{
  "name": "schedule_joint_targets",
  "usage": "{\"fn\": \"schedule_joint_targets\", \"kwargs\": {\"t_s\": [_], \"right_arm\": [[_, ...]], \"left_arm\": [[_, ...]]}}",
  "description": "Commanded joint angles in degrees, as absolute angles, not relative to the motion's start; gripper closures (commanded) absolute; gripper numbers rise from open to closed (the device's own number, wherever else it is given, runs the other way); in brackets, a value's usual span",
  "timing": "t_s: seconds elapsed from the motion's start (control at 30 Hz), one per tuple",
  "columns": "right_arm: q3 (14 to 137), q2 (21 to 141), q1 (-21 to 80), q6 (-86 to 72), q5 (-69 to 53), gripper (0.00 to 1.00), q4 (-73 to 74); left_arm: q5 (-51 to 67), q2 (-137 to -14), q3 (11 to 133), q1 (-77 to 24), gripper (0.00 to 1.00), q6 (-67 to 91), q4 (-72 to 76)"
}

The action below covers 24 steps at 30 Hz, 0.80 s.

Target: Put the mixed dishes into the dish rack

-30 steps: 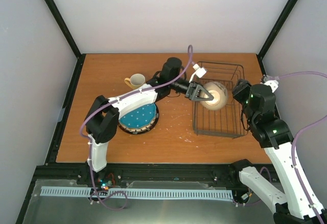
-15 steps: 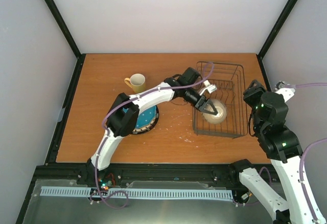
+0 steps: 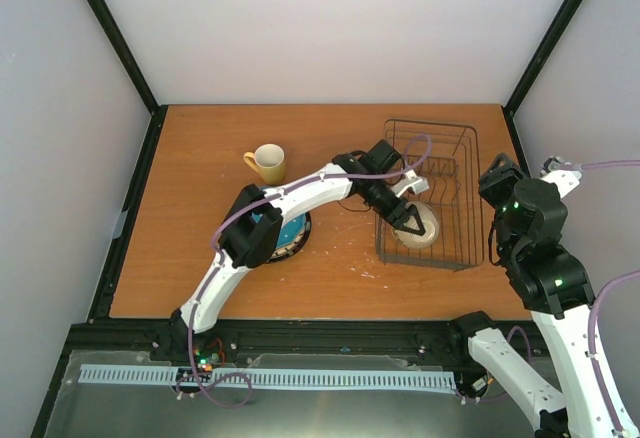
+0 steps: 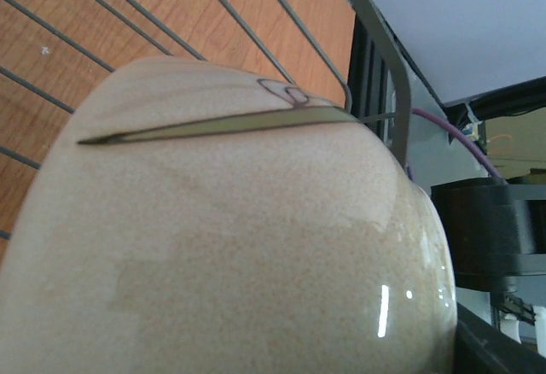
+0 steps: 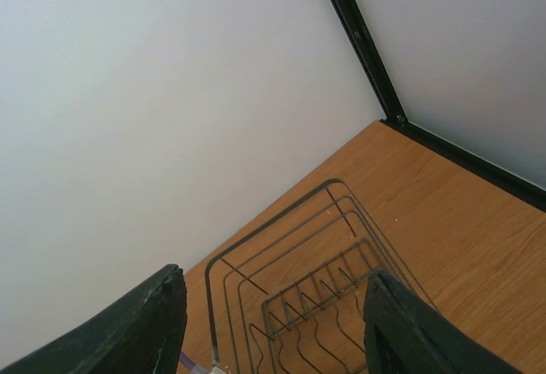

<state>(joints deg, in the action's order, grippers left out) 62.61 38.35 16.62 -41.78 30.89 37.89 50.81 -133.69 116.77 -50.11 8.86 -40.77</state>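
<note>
The dark wire dish rack [image 3: 455, 130] stands at the table's right. My left gripper [image 3: 407, 218] reaches into its near left part and is shut on the cream-white bowl [image 3: 426, 226], which is low in the rack. In the left wrist view the bowl [image 4: 230, 246] fills the frame and hides my fingers, with rack wires [image 4: 256, 24] behind it. The yellow mug [image 3: 268, 163] stands at the back left. The teal dotted plate [image 3: 291, 230] lies partly under my left arm on a dark-rimmed plate. My right gripper [image 3: 498, 180] is open and empty beside the rack's right side; the right wrist view shows the rack [image 5: 281, 220].
Black frame posts and grey walls close the table in on three sides. The rack's upright prongs [image 5: 341, 293] run across its far part. Bare wooden table [image 3: 200, 268] lies in front of the plates and between the plates and the rack.
My left arm has lowered the bowl from above the rack's middle down into its near left part. My right arm has drawn back slightly to the right.
</note>
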Motion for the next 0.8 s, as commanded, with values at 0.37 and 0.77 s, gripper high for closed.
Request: {"fn": "schedule_joint_targets", "kwargs": {"t_s": [0.37, 0.77], "right_arm": [[64.21, 40.09, 16.25, -39.13, 30.11, 0.42, 36.63], [65.56, 41.57, 16.21, -36.65, 28.20, 0.41, 36.21]], "left_arm": [[50.31, -139.39, 120.19, -53.26, 0.99, 5.68, -43.99], [42.77, -140.01, 121.17, -54.92, 0.22, 4.72, -46.17]]}}
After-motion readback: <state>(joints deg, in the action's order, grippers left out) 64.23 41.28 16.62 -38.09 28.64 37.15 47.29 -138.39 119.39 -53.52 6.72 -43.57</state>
